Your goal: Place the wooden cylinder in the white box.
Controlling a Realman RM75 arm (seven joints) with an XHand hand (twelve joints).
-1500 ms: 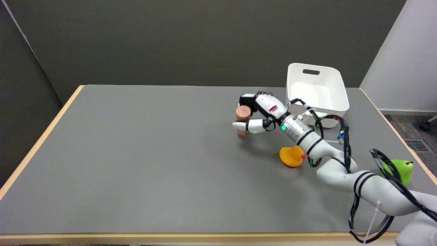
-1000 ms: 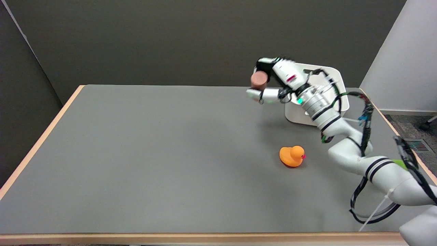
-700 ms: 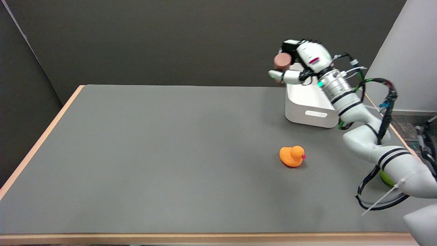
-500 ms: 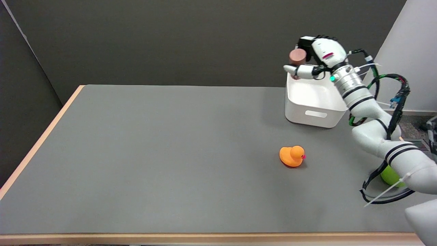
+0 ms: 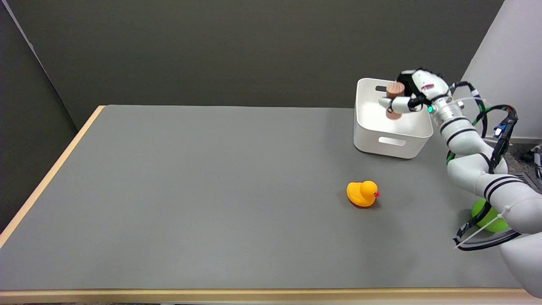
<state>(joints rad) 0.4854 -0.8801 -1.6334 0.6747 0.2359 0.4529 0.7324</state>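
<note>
Nearest me on the counter (image 5: 211, 190) a green object (image 5: 487, 216) lies half hidden behind my forearm, and a little further out the orange duck (image 5: 362, 193) sits where it sat a second and a half ago, well apart from the work. Beyond it stands the white box (image 5: 391, 142), near the far right corner. My robot hand (image 5: 413, 91) pinches the wooden cylinder (image 5: 394, 101) upright between thumb and fingers. In the last second and a half I lifted it off the counter, swung it right and brought it down over the box's open top. It now hangs above the inside, seemingly not yet on the bottom. I judge only lowering and letting go remain.
</note>
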